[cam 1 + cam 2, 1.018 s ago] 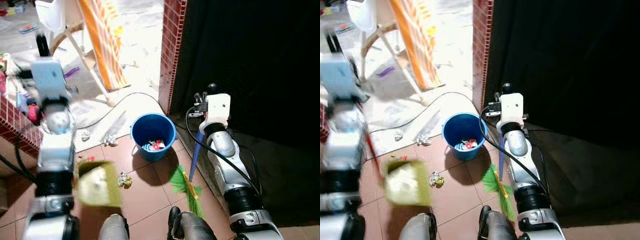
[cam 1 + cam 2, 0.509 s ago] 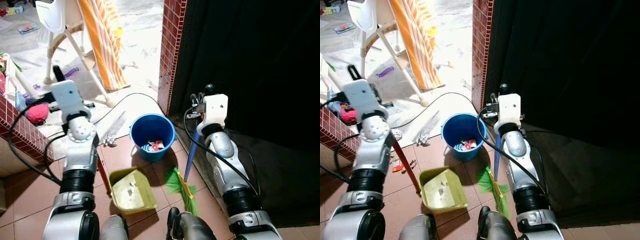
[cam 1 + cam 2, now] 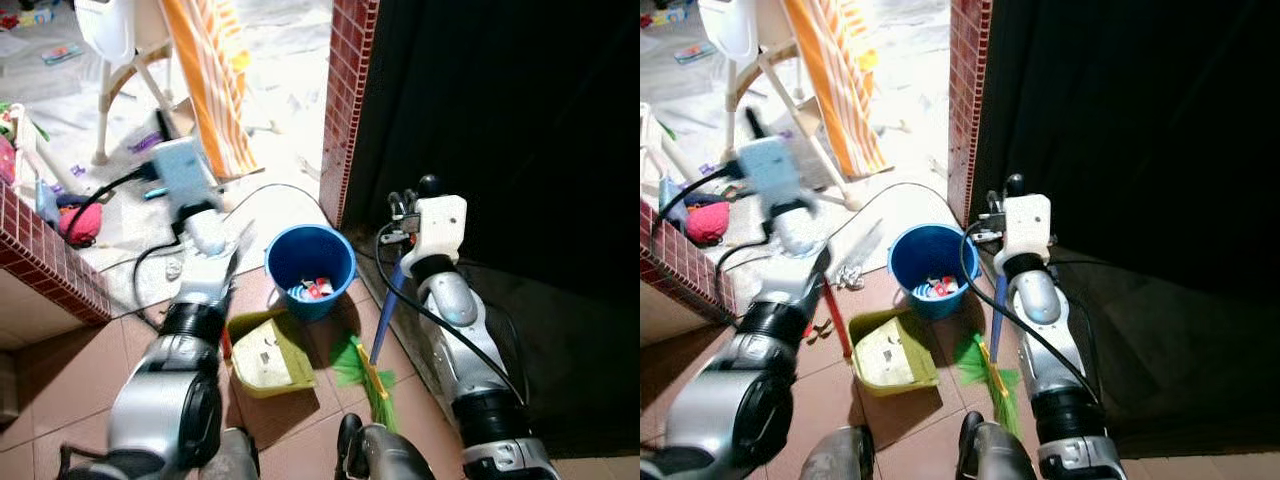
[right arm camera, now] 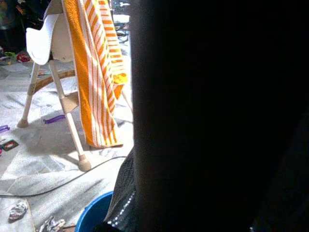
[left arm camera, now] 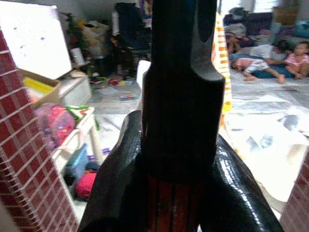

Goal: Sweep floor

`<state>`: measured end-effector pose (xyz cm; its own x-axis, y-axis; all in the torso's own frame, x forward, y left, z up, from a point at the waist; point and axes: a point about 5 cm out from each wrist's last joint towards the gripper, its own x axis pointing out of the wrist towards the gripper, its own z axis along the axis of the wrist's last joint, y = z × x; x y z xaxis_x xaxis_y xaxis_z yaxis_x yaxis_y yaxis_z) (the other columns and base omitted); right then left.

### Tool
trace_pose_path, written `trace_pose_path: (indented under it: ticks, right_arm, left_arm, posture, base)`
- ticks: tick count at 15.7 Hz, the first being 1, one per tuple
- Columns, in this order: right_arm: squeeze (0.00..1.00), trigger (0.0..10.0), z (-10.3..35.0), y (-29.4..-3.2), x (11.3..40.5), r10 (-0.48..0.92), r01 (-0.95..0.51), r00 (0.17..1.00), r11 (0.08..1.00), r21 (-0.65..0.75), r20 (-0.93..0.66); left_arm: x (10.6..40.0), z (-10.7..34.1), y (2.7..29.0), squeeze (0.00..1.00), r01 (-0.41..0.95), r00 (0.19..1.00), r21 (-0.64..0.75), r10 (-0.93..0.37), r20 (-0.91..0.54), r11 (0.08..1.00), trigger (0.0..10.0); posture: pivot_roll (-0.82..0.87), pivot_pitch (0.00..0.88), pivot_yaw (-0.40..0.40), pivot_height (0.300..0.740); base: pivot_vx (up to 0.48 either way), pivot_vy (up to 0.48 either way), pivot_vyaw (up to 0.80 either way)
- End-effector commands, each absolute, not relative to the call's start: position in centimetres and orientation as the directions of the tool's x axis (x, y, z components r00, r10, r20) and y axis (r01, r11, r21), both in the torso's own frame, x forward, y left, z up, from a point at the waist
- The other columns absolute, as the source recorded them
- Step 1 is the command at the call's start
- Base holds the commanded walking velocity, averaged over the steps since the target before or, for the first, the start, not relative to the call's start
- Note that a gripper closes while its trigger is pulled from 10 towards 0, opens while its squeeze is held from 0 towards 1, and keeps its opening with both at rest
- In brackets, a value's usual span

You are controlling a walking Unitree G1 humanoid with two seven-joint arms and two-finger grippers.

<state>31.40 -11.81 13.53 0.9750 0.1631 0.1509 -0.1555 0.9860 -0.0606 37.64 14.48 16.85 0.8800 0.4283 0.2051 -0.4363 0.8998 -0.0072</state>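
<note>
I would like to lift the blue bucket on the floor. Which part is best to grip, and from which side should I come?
Grip the rim of the blue bucket from above, on its far side. It stands upright with an open top, and I see no handle raised. The yellow dustpan lies against its near left side and the broom stands to its right, so the far rim looks the freest.

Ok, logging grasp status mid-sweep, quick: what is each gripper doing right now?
Left gripper: closed on the dustpan handle.
Right gripper: closed on the broom handle.
</note>
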Motion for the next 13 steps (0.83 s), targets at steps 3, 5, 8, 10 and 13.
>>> trace_pose_path:
  ticks: [3,5,8,10,13]
  right_arm:
    - [0.0,10.0,13.8,-11.7,31.0,0.17,-0.165,0.974,0.985,-0.041,0.153]
    - [0.0,10.0,13.8,-11.4,31.0,0.176,-0.173,0.972,0.984,-0.034,0.154]
    - [0.0,10.0,13.8,-11.3,31.0,0.182,-0.179,0.971,0.983,-0.032,0.153]
    - [0.0,10.0,13.7,-11.4,30.9,0.186,-0.183,0.972,0.983,-0.033,0.147]
    - [0.0,10.0,13.6,-11.4,30.9,0.191,-0.188,0.972,0.982,-0.033,0.14]
  left_arm:
    - [38.6,19.8,12.1,0.0,-0.369,0.872,-0.129,0.391,0.295,0.92,10.0]
    - [38.5,19.8,10.9,0.0,-0.338,0.884,-0.167,0.373,0.281,0.926,10.0]
    - [38.4,19.5,10.9,0.0,-0.338,0.883,-0.128,0.361,0.299,0.932,10.0]
    - [38.2,18.8,12.5,0.0,-0.379,0.87,-0.076,0.383,0.309,0.922,10.0]
    - [37.6,18.3,14.5,0.0,-0.392,0.859,-0.026,0.376,0.346,0.92,10.0]
  posture:
    - [-0.1,0.151,0.024,0.74]
    - [-0.1,0.152,0.022,0.74]
    - [-0.1,0.153,0.023,0.74]
    - [-0.09,0.154,0.022,0.74]
    - [-0.08,0.155,0.02,0.74]
  base:
    - [0.0,0.0,0.0]
    - [0.0,0.0,0.0]
    - [0.0,0.0,0.0]
    - [0.0,0.0,0.0]
    - [0.0,0.0,0.0]
